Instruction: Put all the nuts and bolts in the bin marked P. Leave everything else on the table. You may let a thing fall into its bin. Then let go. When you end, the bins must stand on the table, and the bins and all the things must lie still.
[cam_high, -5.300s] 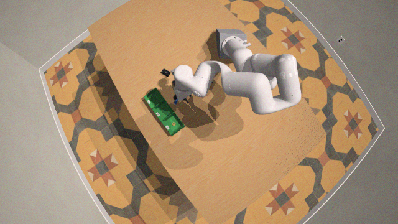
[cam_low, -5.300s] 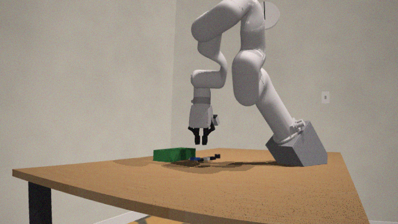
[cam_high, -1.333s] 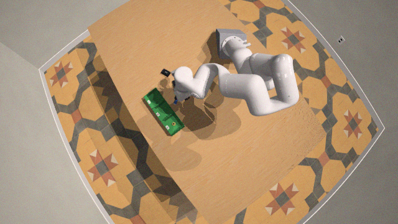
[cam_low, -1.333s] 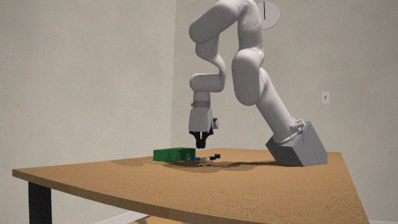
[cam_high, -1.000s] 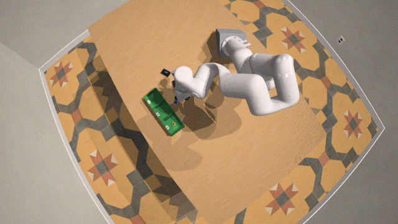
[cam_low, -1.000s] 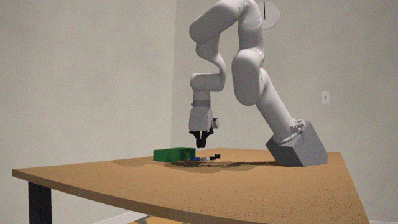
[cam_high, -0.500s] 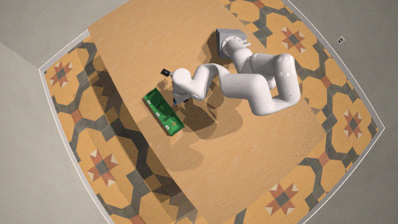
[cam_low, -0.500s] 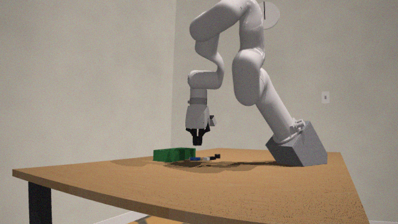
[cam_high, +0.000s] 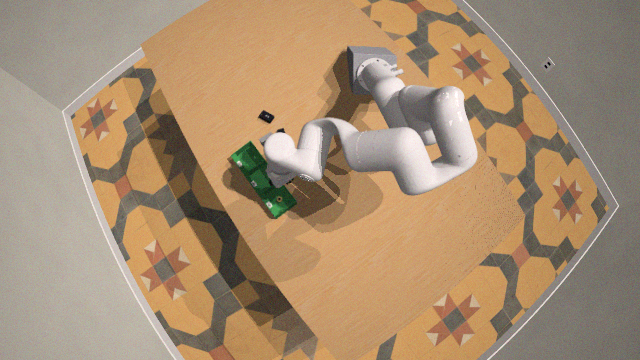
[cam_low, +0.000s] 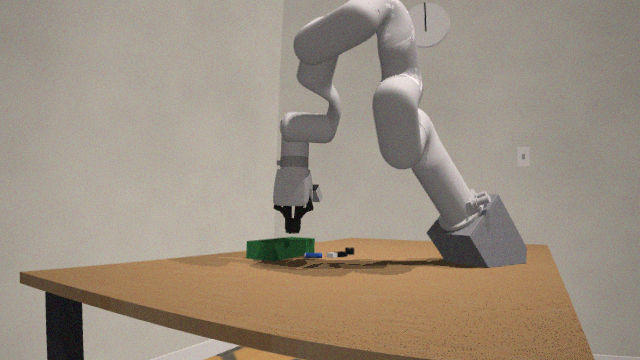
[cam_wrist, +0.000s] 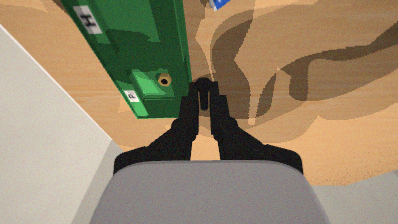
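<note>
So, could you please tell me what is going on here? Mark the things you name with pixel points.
The arm's gripper (cam_low: 292, 230) (cam_wrist: 203, 93) is closed on what looks like a dark bolt (cam_wrist: 204, 103), held above the table beside bin P (cam_high: 288, 206) (cam_wrist: 155, 109). A brass-coloured nut (cam_wrist: 164, 75) is already in that bin. A blue cylinder (cam_low: 313, 255) (cam_wrist: 220, 4) lies on the table.

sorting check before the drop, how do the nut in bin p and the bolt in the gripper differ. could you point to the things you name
The nut (cam_wrist: 169, 80) is brass-coloured; the bolt (cam_wrist: 204, 82) is black. The nut is a ring; the bolt has a round head and shank. The nut lies in bin P (cam_high: 287, 206) (cam_wrist: 160, 108); the bolt is between the gripper's (cam_high: 290, 181) (cam_low: 293, 232) (cam_wrist: 204, 90) fingers.
</note>
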